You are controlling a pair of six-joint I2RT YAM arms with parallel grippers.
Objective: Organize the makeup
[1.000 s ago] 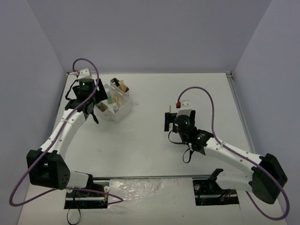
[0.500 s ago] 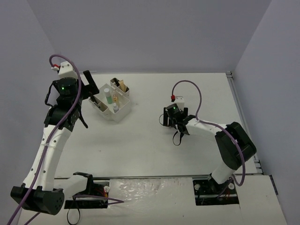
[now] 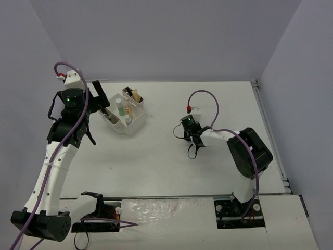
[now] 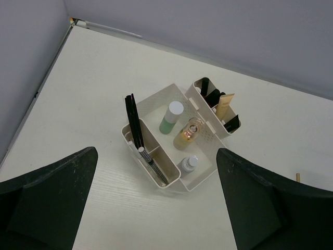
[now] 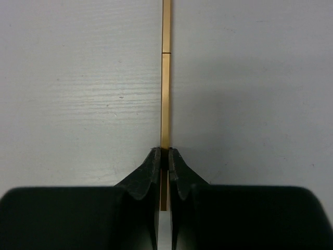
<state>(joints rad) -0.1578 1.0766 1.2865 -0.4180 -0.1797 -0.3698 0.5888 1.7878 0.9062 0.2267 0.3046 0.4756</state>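
Note:
In the right wrist view my right gripper (image 5: 164, 154) is shut on a thin tan stick (image 5: 165, 78) that lies flat on the table and runs straight away from the jaws. From above, the right gripper (image 3: 186, 130) sits low at mid table and hides the stick. My left gripper (image 4: 156, 208) hangs open and holds nothing, above and near the white box (image 4: 156, 181). The box holds black sticks (image 4: 134, 122), a pale green bottle (image 4: 170, 119), a gold bottle (image 4: 188, 134) and a grey-lilac bottle (image 4: 188, 164). Black and tan pieces (image 4: 223, 107) stand in its far compartment.
The white box (image 3: 136, 125) stands at the back left of the table, just right of the left gripper (image 3: 99, 96). Grey walls close the table on the left, back and right. The right arm's purple cable (image 3: 203, 96) loops above its wrist.
The right gripper has moved left and down onto the tan stick and closed on it. The left gripper opened wide and drew back to the left, away from the box.

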